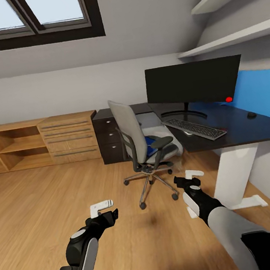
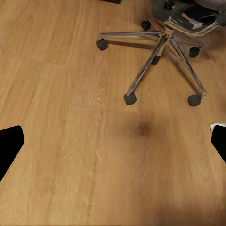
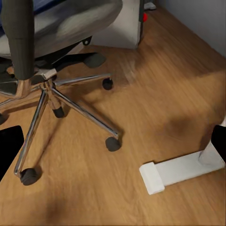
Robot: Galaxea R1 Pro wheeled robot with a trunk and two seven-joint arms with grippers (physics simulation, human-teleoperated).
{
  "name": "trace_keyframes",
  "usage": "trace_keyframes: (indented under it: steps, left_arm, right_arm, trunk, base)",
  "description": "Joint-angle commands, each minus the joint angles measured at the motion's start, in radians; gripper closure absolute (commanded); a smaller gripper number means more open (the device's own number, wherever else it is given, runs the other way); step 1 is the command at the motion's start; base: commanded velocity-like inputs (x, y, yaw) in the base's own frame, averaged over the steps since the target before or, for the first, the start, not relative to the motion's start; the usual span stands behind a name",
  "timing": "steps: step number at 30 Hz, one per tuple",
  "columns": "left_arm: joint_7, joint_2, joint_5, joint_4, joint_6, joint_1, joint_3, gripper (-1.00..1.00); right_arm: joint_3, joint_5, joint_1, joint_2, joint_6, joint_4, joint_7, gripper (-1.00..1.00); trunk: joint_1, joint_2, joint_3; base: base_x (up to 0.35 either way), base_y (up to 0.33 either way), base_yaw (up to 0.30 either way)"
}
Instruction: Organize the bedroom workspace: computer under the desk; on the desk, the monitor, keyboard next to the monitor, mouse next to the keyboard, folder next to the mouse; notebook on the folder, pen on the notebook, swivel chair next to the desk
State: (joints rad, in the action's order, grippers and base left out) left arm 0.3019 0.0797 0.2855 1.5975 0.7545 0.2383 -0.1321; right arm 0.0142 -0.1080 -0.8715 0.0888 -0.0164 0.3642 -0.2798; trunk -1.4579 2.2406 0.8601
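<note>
The swivel chair (image 1: pixel 144 151) stands on the wooden floor in front of the desk (image 1: pixel 237 126), with the blue folder (image 1: pixel 151 148) on its seat. The monitor (image 1: pixel 194 82), the keyboard (image 1: pixel 194 128) and the mouse (image 1: pixel 251 114) sit on the black top. The light grey computer (image 1: pixel 165 131) stands under the desk behind the chair and shows in the right wrist view as the computer (image 3: pixel 120 28). My left gripper (image 1: pixel 103 209) and right gripper (image 1: pixel 192 177) hang open and empty above the floor, short of the chair. The chair's chrome base (image 2: pixel 162 42) lies ahead of the left gripper. Notebook and pen are hidden.
Low wooden shelving (image 1: pixel 36 143) runs along the back wall, next to a dark drawer unit (image 1: pixel 109 139). The desk's white leg (image 1: pixel 235 167) and its foot (image 3: pixel 181 169) stand just right of my right gripper. Wall shelves (image 1: pixel 233 38) hang above the desk.
</note>
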Motion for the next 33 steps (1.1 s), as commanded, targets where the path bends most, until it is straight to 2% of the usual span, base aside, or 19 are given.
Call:
trace_keyframes:
  steps: [1, 9, 13, 22, 33]
  left_arm:
    - [0.009, 0.0, 0.011, 0.001, 0.003, 0.001, 0.0, -1.0]
    - [0.009, 0.0, 0.011, -0.005, 0.003, 0.001, 0.0, -1.0]
    - [0.009, 0.0, 0.011, -0.006, 0.003, 0.001, 0.0, -1.0]
    - [0.009, 0.0, 0.011, -0.005, 0.003, 0.001, 0.0, -1.0]
    - [0.009, 0.0, 0.011, -0.005, 0.003, 0.001, 0.001, -1.0]
  right_arm:
    - [0.001, -0.009, -0.001, 0.0, -0.002, 0.001, -0.001, -1.0]
    - [0.001, -0.009, 0.0, -0.005, -0.015, -0.004, -0.001, -1.0]
    - [0.001, -0.009, 0.0, -0.006, -0.032, -0.006, -0.001, -1.0]
    - [0.001, -0.009, 0.001, -0.006, -0.04, -0.008, -0.001, -1.0]
    - [0.001, -0.009, 0.002, -0.008, -0.045, -0.008, -0.001, -1.0]
  trunk:
    - [0.0, 0.0, 0.001]
    - [0.0, 0.0, 0.001]
    - [0.0, 0.0, 0.001]
    - [0.0, 0.0, 0.001]
    - [0.0, 0.0, 0.001]
  base:
    - [0.26, -0.224, 0.0]
    - [0.16, -0.149, 0.0]
    - [0.047, -0.023, 0.0]
    - [0.24, -0.004, 0.0]
    - [0.138, 0.0, 0.0]
